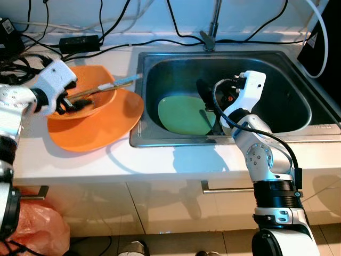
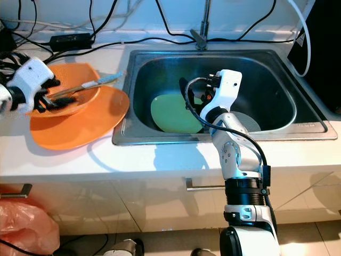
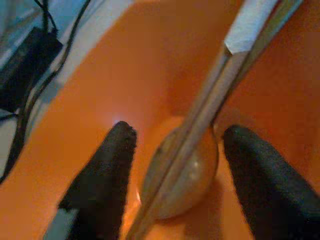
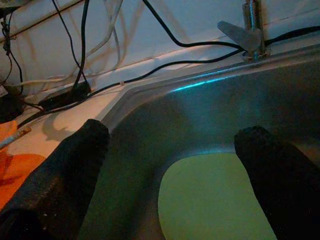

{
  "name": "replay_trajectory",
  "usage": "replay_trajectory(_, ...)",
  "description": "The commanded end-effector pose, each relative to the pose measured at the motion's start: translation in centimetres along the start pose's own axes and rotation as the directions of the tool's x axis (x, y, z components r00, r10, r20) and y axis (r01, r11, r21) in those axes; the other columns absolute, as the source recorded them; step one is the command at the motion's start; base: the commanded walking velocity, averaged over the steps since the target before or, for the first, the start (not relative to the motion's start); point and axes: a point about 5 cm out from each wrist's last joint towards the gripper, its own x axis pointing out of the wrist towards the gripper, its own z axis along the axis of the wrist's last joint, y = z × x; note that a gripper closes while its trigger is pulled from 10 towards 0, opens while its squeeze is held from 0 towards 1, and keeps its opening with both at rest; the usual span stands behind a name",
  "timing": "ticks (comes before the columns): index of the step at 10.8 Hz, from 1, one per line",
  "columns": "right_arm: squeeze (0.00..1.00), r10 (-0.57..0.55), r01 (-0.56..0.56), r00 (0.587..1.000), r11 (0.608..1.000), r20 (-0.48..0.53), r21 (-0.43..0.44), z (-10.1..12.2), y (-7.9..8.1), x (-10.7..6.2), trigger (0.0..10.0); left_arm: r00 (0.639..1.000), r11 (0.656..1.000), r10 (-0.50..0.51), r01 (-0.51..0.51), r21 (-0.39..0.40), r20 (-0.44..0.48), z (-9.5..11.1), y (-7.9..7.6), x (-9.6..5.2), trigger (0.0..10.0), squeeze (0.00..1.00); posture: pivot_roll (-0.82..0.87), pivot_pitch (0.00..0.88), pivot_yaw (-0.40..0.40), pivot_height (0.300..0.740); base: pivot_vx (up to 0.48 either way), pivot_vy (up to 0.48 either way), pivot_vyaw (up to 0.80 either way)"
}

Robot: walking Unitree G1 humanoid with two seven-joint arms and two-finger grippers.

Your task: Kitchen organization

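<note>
An orange bowl (image 1: 101, 80) sits on an orange plate (image 1: 114, 125) on the counter left of the sink. A wooden spoon (image 3: 182, 175) and long chopsticks (image 1: 117, 83) lie in the bowl, their ends sticking out toward the sink. My left gripper (image 1: 74, 104) reaches into the bowl, open, one finger on each side of the spoon and not touching it. A green plate (image 1: 184, 114) lies flat in the steel sink (image 1: 287, 106). My right gripper (image 4: 175, 135) hovers open above the plate's right edge with nothing between its fingers.
The faucet (image 1: 212, 32) stands behind the sink. Black cables and a power adapter (image 1: 80, 41) crowd the back of the counter. A grey round dish (image 2: 248, 121) lies right of the green plate. An orange plastic bag (image 1: 37, 224) sits on the floor at left.
</note>
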Motion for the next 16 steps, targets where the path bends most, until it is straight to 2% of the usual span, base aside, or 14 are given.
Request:
replay_trajectory(1,0.0,-0.005,0.005,1.0,1.0,-0.011,-0.009,-0.14,-0.03,-0.12,10.0,1.0,1.0,0.018,-0.018,0.003,0.004,0.3,0.5,-0.19,1.1,0.0,0.14,0.082,0.036,0.74,0.0,0.0,0.0)
replay_trajectory(2,0.0,-0.01,0.01,1.0,1.0,-0.011,-0.009,-0.11,-0.1,-0.09,10.0,1.0,1.0,0.029,-0.029,0.0,0.003,0.29,0.74,-0.25,0.0,0.0,0.14,0.08,0.037,0.74,0.0,0.0,0.0)
replay_trajectory(11,0.0,-0.033,0.033,0.999,0.999,-0.011,-0.008,-0.12,-0.48,-0.08,10.0,1.0,1.0,0.01,-0.01,0.011,-0.008,0.24,0.83,0.02,0.0,0.0,0.14,0.073,0.042,0.74,0.0,0.0,0.0)
replay_trajectory(16,0.0,-0.048,0.048,0.999,0.999,-0.018,-0.008,-0.23,-0.76,-0.13,10.0,0.996,0.998,0.068,-0.068,-0.001,0.057,0.61,0.86,0.21,0.0,0.0,0.14,0.075,0.035,0.74,0.0,0.0,0.0)
